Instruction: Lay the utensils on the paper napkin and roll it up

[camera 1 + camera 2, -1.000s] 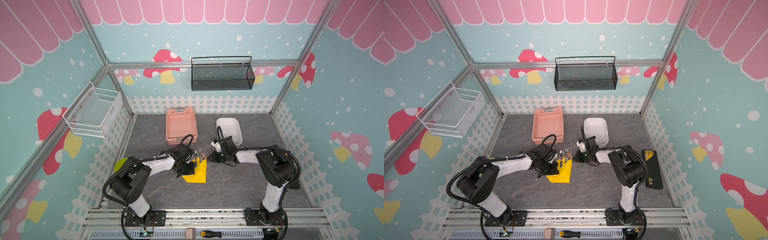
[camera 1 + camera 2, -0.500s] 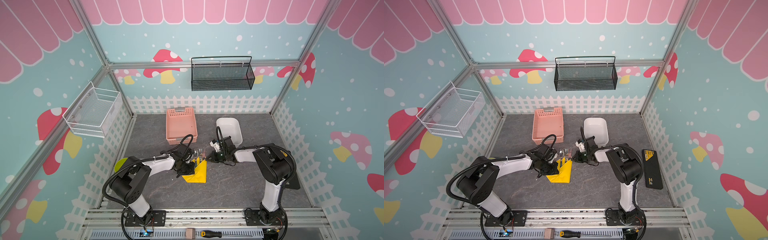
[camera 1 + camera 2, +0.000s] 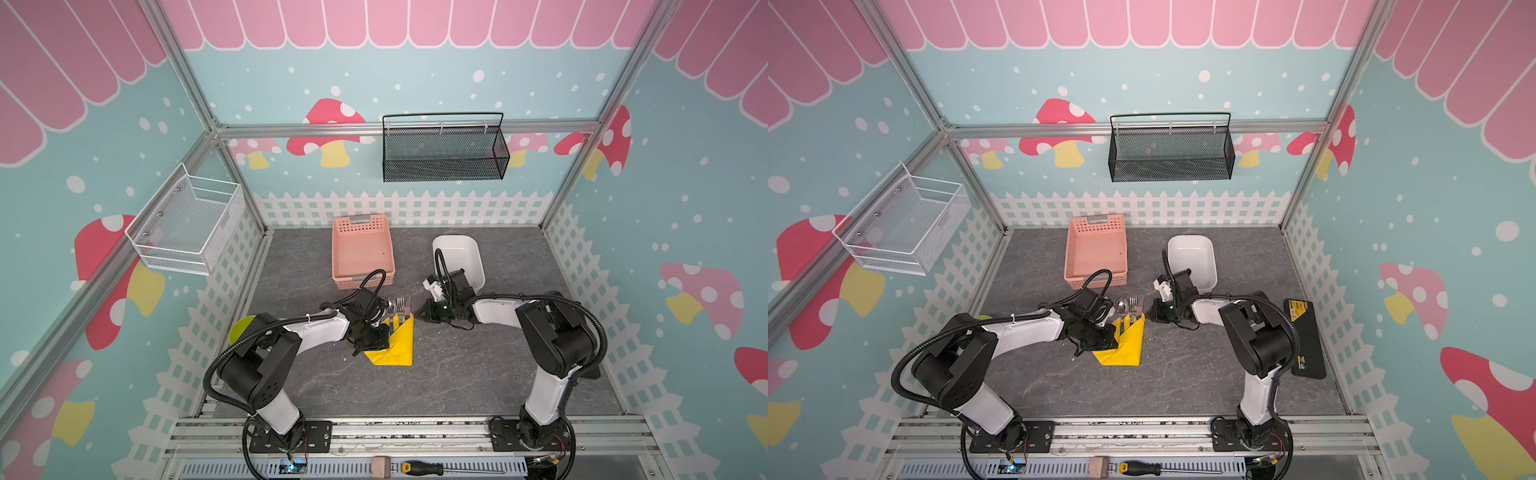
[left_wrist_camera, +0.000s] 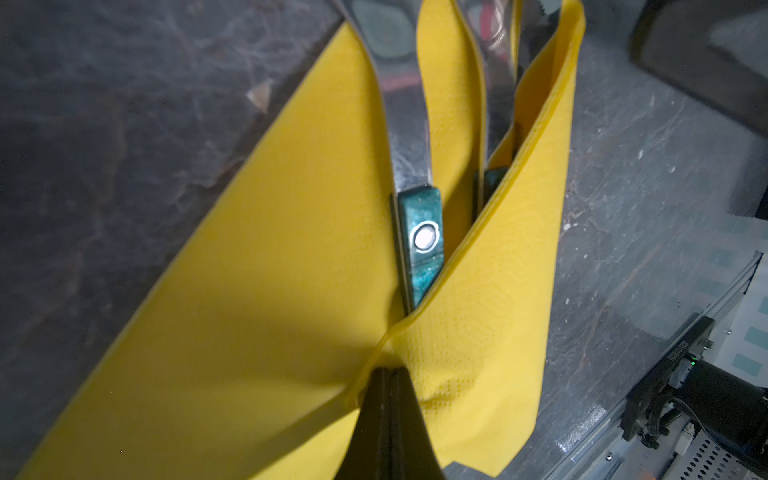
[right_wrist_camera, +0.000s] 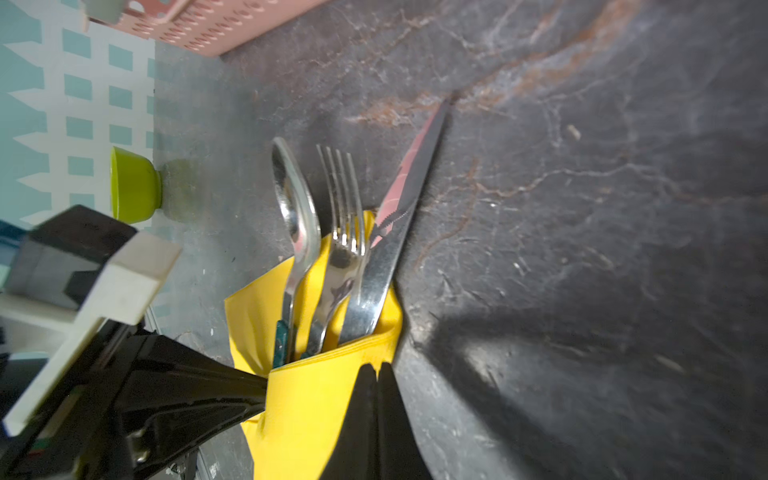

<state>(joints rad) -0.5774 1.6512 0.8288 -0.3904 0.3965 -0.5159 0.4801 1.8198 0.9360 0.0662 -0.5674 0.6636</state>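
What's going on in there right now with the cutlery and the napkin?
The spoon, fork and knife lie side by side on the yellow napkin, handles tucked under a folded-over flap. The left tool is shut, apparently pinching that flap. The right tool is shut too, tip at the napkin's edge beside the knife; whether it grips paper is unclear. The roll isn't finished.

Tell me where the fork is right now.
In both top views the fork lies mid-table between the spoon and the knife. Its handle is tucked into the folded paper napkin, just in front of the pink basket.
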